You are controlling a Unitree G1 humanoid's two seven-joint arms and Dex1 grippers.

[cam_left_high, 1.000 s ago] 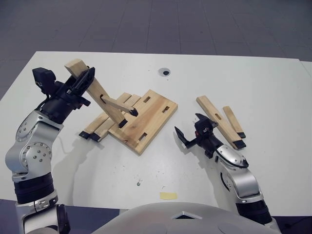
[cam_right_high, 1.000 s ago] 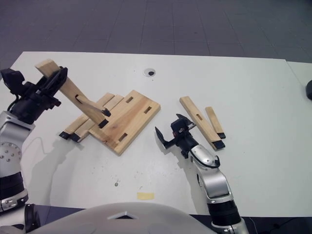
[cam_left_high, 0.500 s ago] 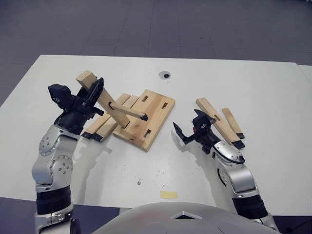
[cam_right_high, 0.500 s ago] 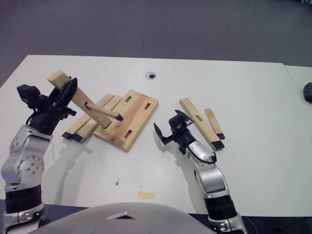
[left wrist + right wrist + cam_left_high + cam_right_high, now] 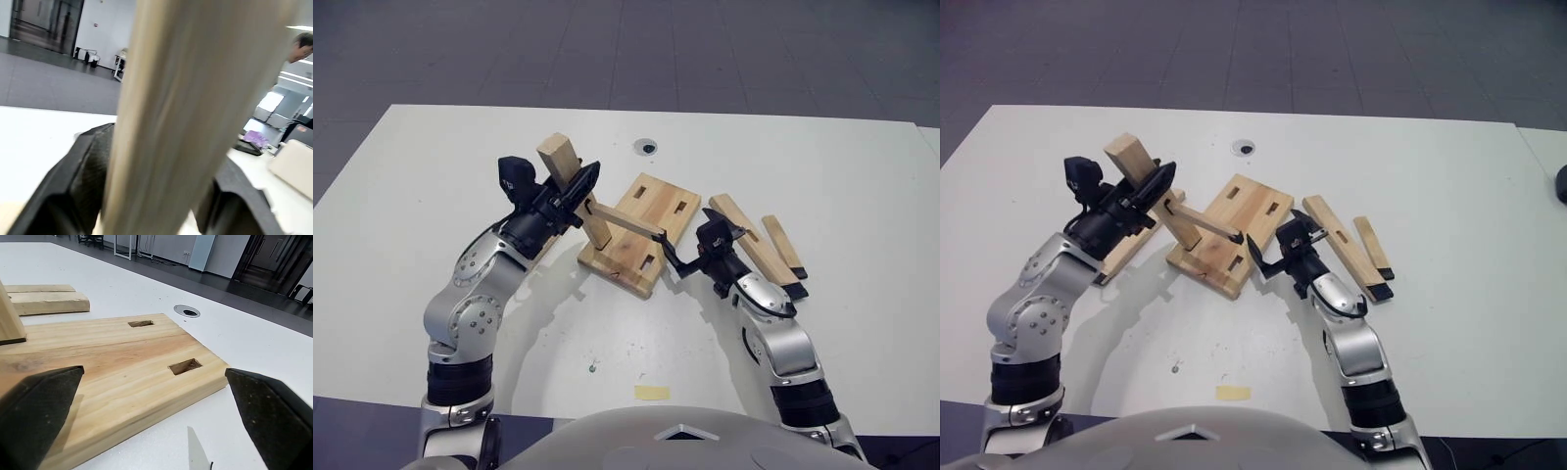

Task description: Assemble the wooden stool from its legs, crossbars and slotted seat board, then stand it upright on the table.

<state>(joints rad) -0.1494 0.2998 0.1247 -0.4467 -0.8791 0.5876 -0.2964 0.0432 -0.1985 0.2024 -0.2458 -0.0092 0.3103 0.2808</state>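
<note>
Left gripper (image 5: pixel 576 190) clamps leg (image 5: pixel 558 155) | white table (image 5: pixel 862 176); grey tiled floor (image 5: pixel 607 49)

Left arm (image 5: pixel 470 311) and right arm (image 5: pixel 783 345) are wearing silver rounded shells with black wrists and black jaws; screws are ringing the left elbow disc (image 5: pixel 476 319).

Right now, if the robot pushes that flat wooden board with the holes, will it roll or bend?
The slotted wooden seat board looks thick and solid, so probably stiff, not bendy. It seems to lie flat on the smooth white table, so it would likely slide rather than roll or tip.
</note>
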